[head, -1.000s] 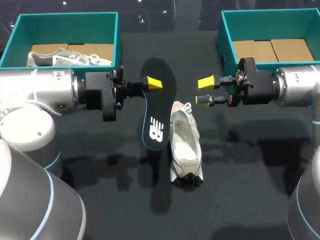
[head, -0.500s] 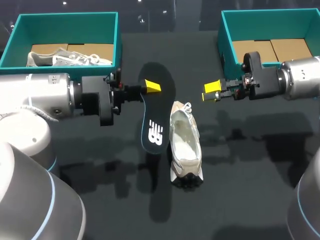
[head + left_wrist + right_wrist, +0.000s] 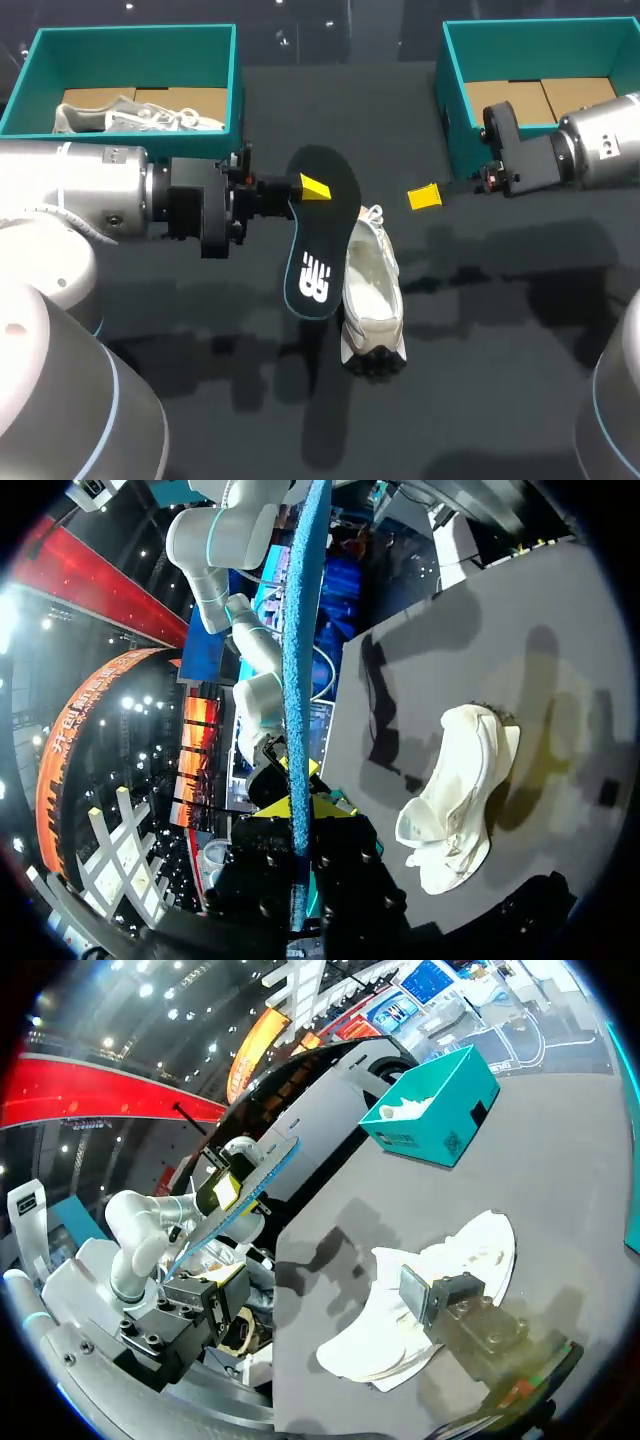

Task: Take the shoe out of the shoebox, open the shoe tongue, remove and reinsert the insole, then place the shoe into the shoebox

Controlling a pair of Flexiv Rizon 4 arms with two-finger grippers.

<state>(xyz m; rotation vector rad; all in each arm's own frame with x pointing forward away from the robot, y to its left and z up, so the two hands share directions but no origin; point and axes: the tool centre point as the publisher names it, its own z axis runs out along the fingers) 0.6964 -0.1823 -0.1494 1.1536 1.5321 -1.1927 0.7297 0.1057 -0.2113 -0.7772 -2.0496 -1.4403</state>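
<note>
- Table (image 3: 500, 400): dark, matte top; fills the head view from the lower edge almost to the upper edge.
- Light: from overhead; soft overlapping shadows (image 3: 560, 290) at centre and right of frame.

I'm looking down on a dark, dimly lit table (image 3: 480, 400), with light coming from overhead. The pale shoe (image 3: 372, 300) is standing out brightly against it. The insole (image 3: 318, 235), my left arm (image 3: 90, 190) and my right arm (image 3: 600, 150) are throwing soft, overlapping shadows onto the surface nearer the camera. Glare is washing over the left arm's silver casing. In the 2 wrist views, the fisheye is bending the table's edges, and everything is darkening toward the rim.
</note>
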